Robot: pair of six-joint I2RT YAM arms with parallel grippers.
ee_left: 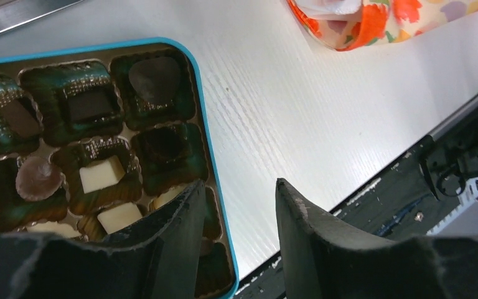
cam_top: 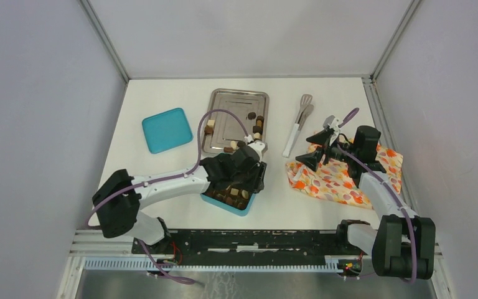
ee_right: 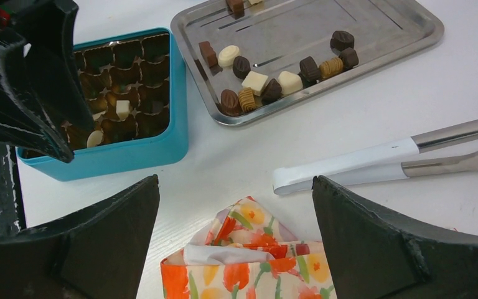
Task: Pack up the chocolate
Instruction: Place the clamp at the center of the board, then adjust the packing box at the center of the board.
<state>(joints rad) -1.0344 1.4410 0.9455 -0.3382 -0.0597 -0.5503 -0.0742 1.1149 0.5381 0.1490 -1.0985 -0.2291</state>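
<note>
Chocolate pieces (ee_right: pixel 274 75), dark, mid-brown and cream, lie on the steel tray (ee_right: pixel 348 18). More chocolate (ee_left: pixel 101 174) sits in the moulded wells of the teal box (ee_left: pixel 202 112). My left gripper (ee_left: pixel 239 182) hovers over the box's right edge, its jaws part-way apart. One finger is over the wells and the other over the table, with nothing between them. In the top view the left gripper (cam_top: pixel 254 175) covers much of the box (cam_top: pixel 243 207). My right gripper (ee_right: pixel 235 180) stands wide open and empty above the floral cloth (ee_right: pixel 255 255).
The teal lid (cam_top: pixel 167 129) lies left of the tray (cam_top: pixel 224 93). White-handled tongs (cam_top: pixel 299 121) rest between the tray and the cloth (cam_top: pixel 342 180). The table's near edge and black rail (cam_top: pixel 255 240) run just below the box.
</note>
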